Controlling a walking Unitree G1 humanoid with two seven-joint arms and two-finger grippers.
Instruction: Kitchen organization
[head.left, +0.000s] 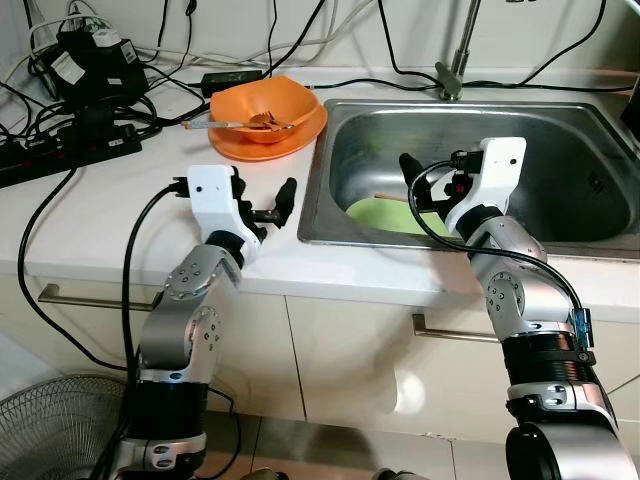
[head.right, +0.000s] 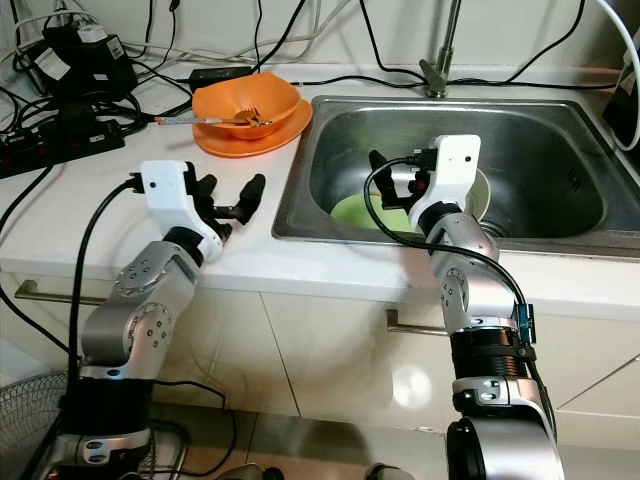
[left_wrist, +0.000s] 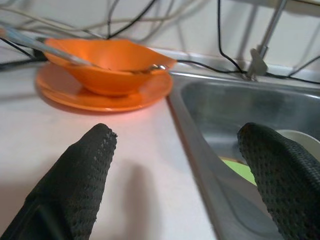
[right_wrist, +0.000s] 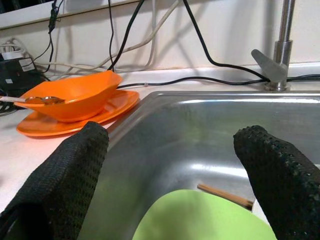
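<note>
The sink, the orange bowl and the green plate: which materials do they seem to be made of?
The sink looks like brushed stainless steel: grey, with soft streaked reflections. The orange bowl seems to be plastic or melamine: uniform bright colour, dull sheen, thin rim. The green plate lying in the sink is probably plastic as well: flat matte colour, though ceramic cannot be excluded.

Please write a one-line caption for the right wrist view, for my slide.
Open right gripper above the sink, over a green plate and a chopstick; orange bowl on the counter.
</note>
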